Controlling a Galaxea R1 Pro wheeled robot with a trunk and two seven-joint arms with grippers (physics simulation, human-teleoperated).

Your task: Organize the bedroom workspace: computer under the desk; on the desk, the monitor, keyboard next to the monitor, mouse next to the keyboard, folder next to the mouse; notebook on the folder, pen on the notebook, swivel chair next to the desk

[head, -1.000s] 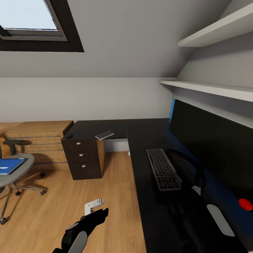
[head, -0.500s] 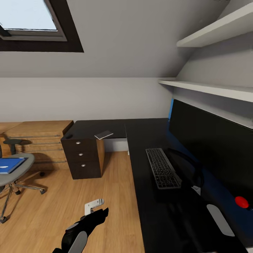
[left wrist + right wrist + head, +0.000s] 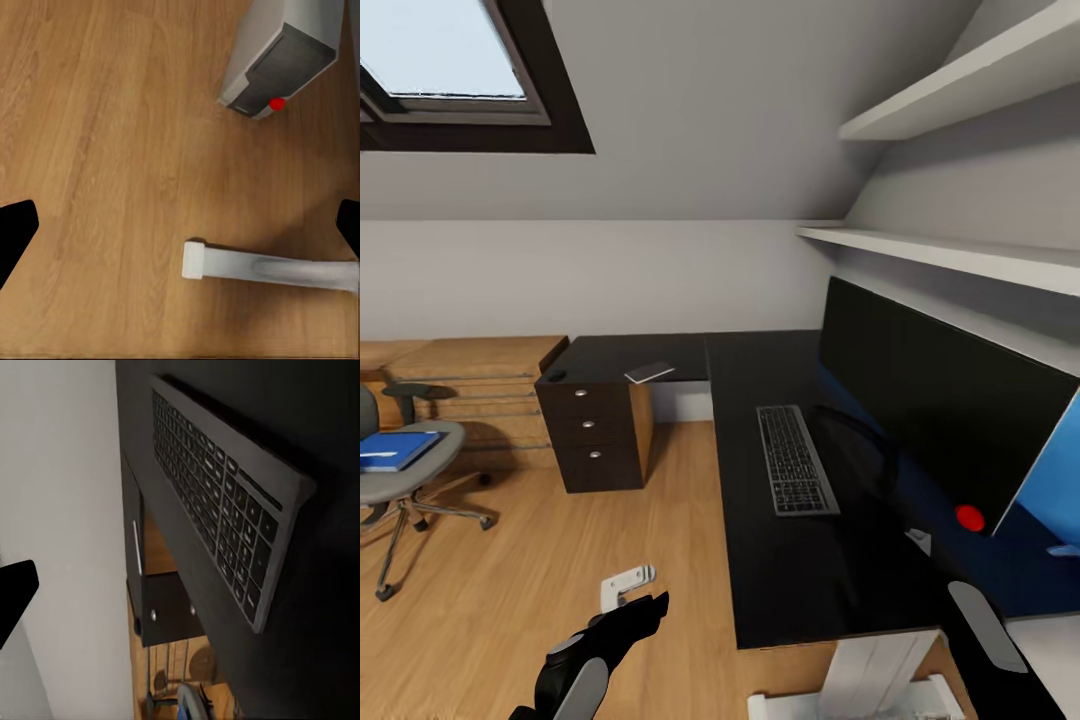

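**A:** Since a second ago our head camera has pulled back and swung a little: the desk's (image 3: 810, 570) near edge now shows, with wood floor (image 3: 560, 560) and a white base part below it. The things themselves lie as they did.

**B:** Then we list them. Item one, monitor (image 3: 930, 410): wide black screen, upright on the desk's right wing, red dot at its lower corner, blue panel (image 3: 1055, 480) behind it.

**A:** Item two, keyboard (image 3: 793, 458): flat on the desk, just in front of the monitor's stand. Our right wrist camera sees it too (image 3: 225, 517), with the drawer pedestal beyond.

**B:** Item three, notebook (image 3: 649, 372): thin, grey, on the desk's far wing above the three-drawer pedestal (image 3: 600, 440). A small dark lump, perhaps the mouse (image 3: 556, 376), sits at that wing's left corner; we cannot tell for sure.

**A:** Item four, folder (image 3: 398, 449): blue, lying on the swivel chair's (image 3: 405, 475) seat, well apart from the desk. A light wooden dresser (image 3: 480, 385) stands behind the chair.

**B:** Item five, left gripper (image 3: 630, 598): over bare floor, fingers wide apart in our wrist camera, holding nothing.

**A:** Item six, right gripper: one dark fingertip (image 3: 15, 592) shows at the frame edge; whether it is spread or closed we cannot tell.
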